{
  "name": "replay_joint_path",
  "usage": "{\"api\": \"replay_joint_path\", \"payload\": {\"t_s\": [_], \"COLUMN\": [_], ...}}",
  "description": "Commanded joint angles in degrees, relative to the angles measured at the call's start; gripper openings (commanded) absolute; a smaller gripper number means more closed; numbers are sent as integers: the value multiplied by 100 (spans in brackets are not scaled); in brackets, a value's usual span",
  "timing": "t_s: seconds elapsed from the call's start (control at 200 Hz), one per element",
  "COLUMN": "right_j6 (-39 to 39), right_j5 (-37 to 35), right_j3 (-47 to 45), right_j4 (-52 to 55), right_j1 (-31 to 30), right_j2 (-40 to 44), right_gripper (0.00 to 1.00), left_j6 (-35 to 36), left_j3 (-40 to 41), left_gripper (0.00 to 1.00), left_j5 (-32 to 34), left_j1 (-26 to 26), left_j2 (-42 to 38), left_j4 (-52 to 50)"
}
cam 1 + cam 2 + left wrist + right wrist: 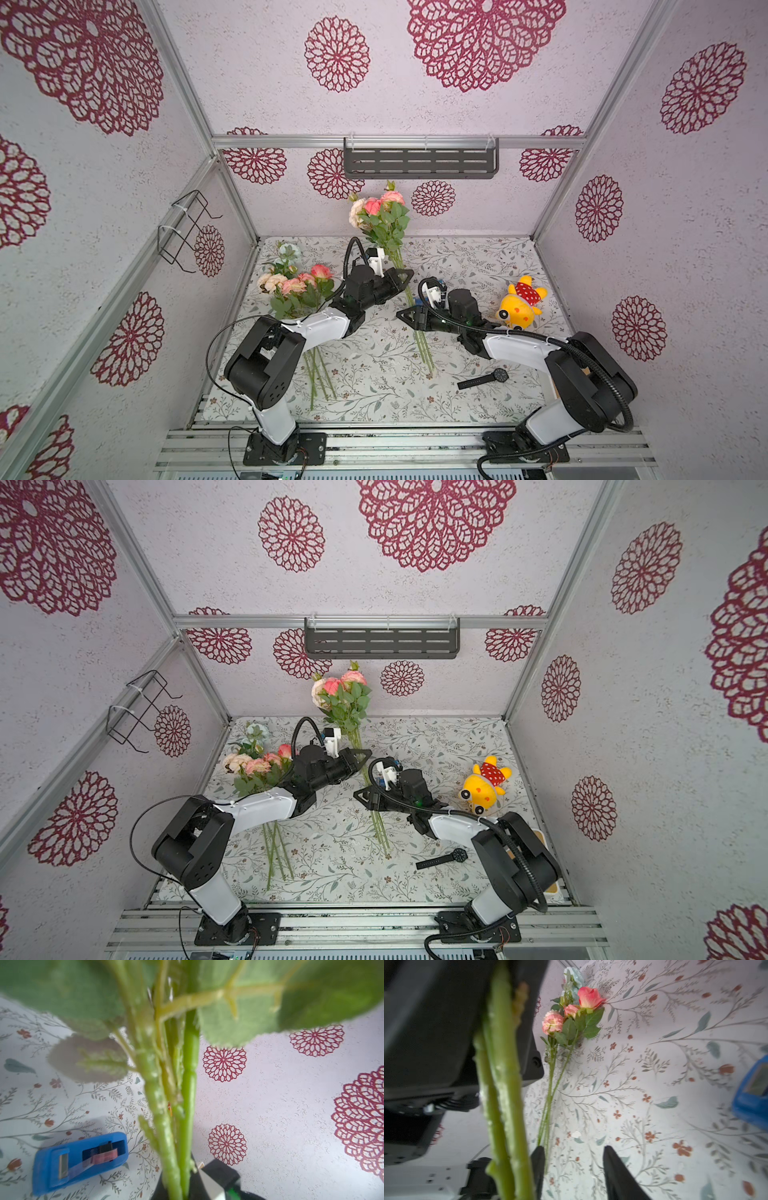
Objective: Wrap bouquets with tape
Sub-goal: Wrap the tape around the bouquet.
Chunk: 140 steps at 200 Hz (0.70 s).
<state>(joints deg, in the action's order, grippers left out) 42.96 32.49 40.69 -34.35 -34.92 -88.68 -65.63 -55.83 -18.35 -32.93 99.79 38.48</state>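
Observation:
One bouquet (380, 212) of pink and cream roses stands raised near the back wall. Its long green stems (422, 345) slant down to the table. My left gripper (405, 276) is shut on those stems, which fill the left wrist view between its jaws (180, 1188). My right gripper (573, 1149) is open just below it (405, 316). The stems (506, 1105) pass beside one finger, outside the gap. A second bouquet (295, 286) lies flat at the left, partly under my left arm. The blue tape dispenser (81, 1159) sits on the table; the right arm mostly hides it in both top views.
A yellow plush toy (519, 305) lies at the right of the table. A black wristwatch (484, 379) lies near the right arm's base. A dark slotted shelf (419, 160) hangs on the back wall and a wire rack (187, 228) on the left wall.

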Motion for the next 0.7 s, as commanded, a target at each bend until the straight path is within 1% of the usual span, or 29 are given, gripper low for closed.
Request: {"api": "replay_joint_path", "payload": {"t_s": [0.0, 0.03, 0.055, 0.07, 0.11, 0.145, 0.235, 0.305, 0.395, 0.465, 0.56, 0.64, 0.696], "right_j6": [187, 101, 0, -72, -331, -564, -1151, -1453, -1628, -1713, -1855, -1834, -1794], "right_j5": [85, -49, -187, -280, -587, -827, -1629, -2198, -2689, -2848, -3081, -3139, -3160], "right_j3": [105, 105, 119, 148, 246, 350, 662, 898, 1117, 1239, 1452, 1513, 1533], "right_j4": [-319, -165, 9, 158, 642, 1050, 2038, 2560, 2950, 3105, 3360, 3362, 3367], "right_j1": [29, 29, 16, 7, -35, -94, -340, -563, -772, -884, -1037, -1087, -1087], "right_j2": [36, 84, 153, 192, 306, 393, 542, 582, 538, 457, 315, 246, 217], "right_gripper": [14, 5, 0, 0, 0, 0, 0, 0, 0, 0, 0, 0, 0], "left_j6": [-249, -249, -243, -240, -184, -116, 49, 139, 354, 590, 635, 597, 595], "left_j3": [24, 52, 69, 77, 77, 53, 15, -120, -337, -571, -639, -652, -681], "left_gripper": [0, 0, 0, 0, 13, 20, 32, 38, 40, 40, 40, 36, 36], "left_j5": [-193, -161, -130, -111, -60, 27, 183, 497, 809, 857, 820, 773, 754], "left_j1": [31, 31, 32, 32, 38, 26, 30, 32, 23, 18, -9, -12, -12], "left_j2": [-64, -73, -89, -95, -136, -169, -244, -329, -390, -349, -279, -201, -171], "left_j4": [1081, 1066, 1028, 988, 802, 525, 29, -855, -1808, -2395, -2494, -2493, -2532]}}
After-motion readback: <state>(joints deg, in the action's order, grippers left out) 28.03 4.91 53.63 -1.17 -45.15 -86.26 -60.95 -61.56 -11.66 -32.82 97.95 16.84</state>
